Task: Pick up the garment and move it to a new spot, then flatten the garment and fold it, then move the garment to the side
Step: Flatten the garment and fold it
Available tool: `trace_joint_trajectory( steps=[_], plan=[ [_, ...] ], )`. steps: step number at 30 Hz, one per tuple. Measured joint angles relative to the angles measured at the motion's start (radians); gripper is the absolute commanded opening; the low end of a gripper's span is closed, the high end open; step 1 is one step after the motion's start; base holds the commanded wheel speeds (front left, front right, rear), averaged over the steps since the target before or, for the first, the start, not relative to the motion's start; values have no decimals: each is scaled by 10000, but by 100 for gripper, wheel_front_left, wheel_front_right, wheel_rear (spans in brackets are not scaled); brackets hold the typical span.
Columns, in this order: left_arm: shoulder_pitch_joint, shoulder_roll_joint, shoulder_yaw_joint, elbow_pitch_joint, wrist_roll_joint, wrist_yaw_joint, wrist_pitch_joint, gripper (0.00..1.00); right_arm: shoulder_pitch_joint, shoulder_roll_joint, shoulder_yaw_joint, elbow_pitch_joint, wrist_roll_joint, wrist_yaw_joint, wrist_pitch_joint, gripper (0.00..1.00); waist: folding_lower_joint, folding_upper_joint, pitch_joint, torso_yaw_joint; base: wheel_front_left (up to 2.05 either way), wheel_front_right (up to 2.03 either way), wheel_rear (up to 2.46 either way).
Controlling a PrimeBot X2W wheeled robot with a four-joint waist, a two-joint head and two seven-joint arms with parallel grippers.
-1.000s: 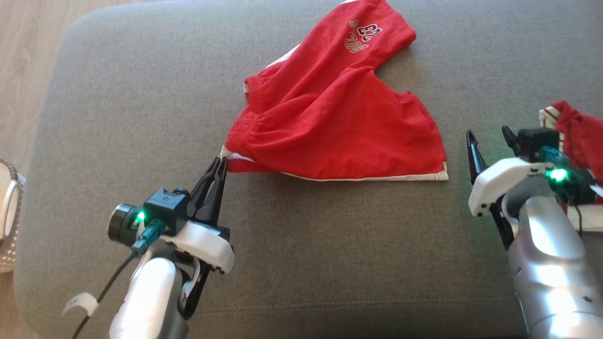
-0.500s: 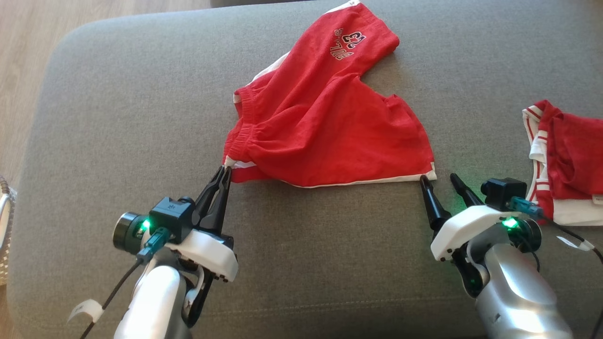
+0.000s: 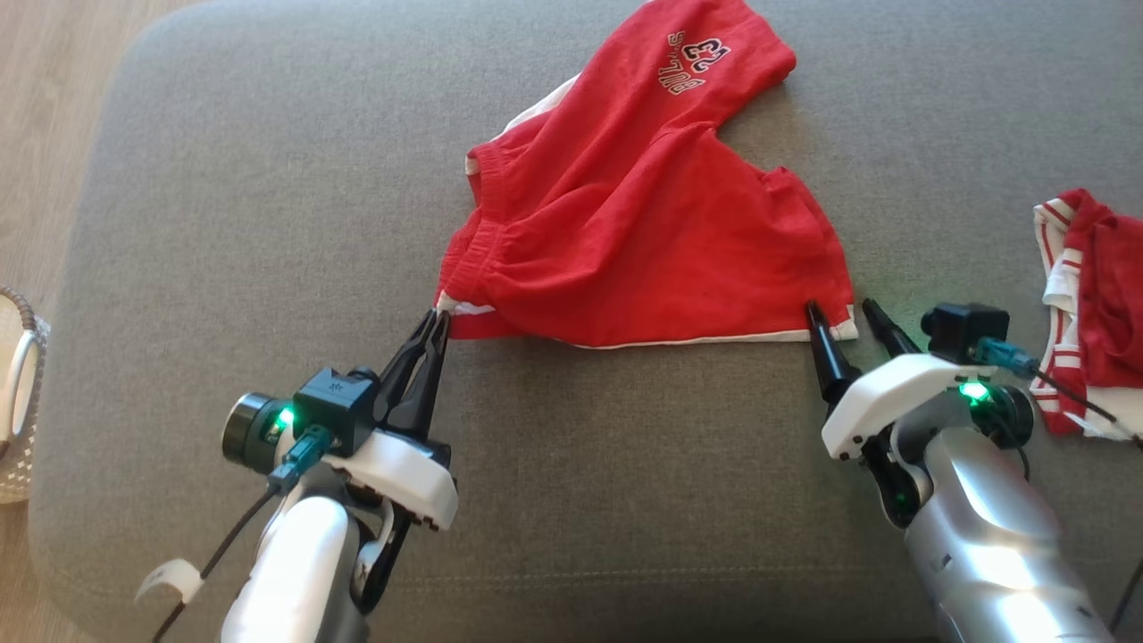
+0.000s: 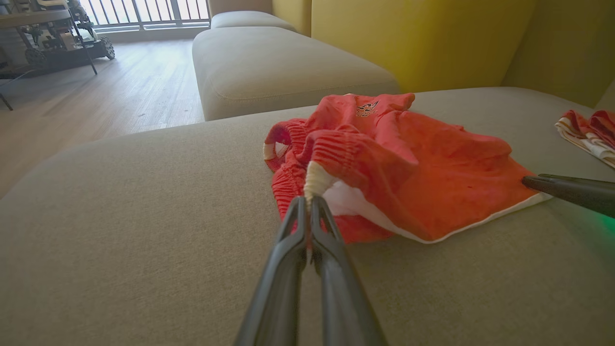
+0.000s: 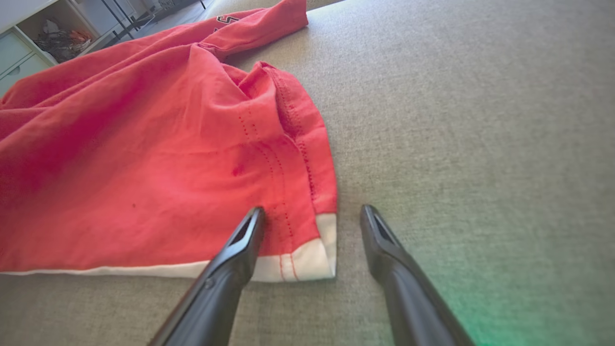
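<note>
Red garment (image 3: pixel 643 241) mid-cushion on grey sofa (image 3: pixel 268 223), rumpled, only half spread. Left gripper (image 3: pixel 438 317): clamped shut on waistband corner. Right gripper (image 3: pixel 838 308): jaws wide, holding nothing. Now straddling white-trimmed hem corner, having come in over last second from well to right, near second red garment (image 3: pixel 1094 286). Meaning for task: second pinch point lined up, not yet taken. Likely next: close on hem, draw corners apart to flatten. Risk: nipping sofa fabric along with hem.

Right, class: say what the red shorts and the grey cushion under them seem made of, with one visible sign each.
Red shorts: probably soft matte cotton-like cloth; it creases and shows stitched hems.
Grey cushion: seemingly matte upholstery fabric, with fine woven grain.
</note>
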Motion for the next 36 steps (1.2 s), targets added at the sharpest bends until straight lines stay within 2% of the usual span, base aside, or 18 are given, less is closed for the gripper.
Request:
trace_joint_trajectory(
  steps=[1,2,3,4,10,13,17,21,29,34,36],
  plan=[
    [-44,-4,0,0,0,0,0,0,-78,-6,29,63,0,0,0,100,0,0,31,22,0,0,0],
    [-105,-6,-2,0,0,0,0,0,-144,-15,81,117,6,0,2,83,0,0,54,41,0,0,0],
    [-160,-10,2,-10,0,0,0,0,-197,-19,159,169,10,0,10,25,0,0,75,50,0,0,0],
    [-200,-12,8,-15,0,0,0,0,-252,-42,278,215,-2,-2,12,0,0,0,94,54,0,0,0],
    [-219,-31,79,-13,0,0,0,0,-362,-13,418,374,-115,0,54,0,0,0,-7,-23,0,0,0],
    [-198,-52,263,-148,-44,2,0,0,-331,6,96,265,-583,0,40,0,0,0,-217,-146,0,0,0],
    [-191,-82,366,-662,-217,19,0,0,-301,-31,-267,-548,-1055,0,25,0,0,0,-511,-276,0,0,0],
    [-198,-84,441,-1304,-33,121,-2,0,-302,-121,-144,-1505,-1244,0,36,0,0,0,-795,-362,0,0,0],
    [-465,-146,616,-2575,-380,288,-2,0,-310,-1241,311,-5041,-1373,0,1083,0,0,0,-1692,-532,0,0,0],
    [-737,-146,640,-3432,-357,512,-23,0,-240,-1304,-387,-7699,-945,0,1973,0,0,0,-2221,-623,0,0,0],
    [-739,-73,575,-3946,-73,617,-27,0,-76,-1072,-897,-8817,-642,0,2443,0,0,0,-2363,-657,0,0,0]
  ],
)
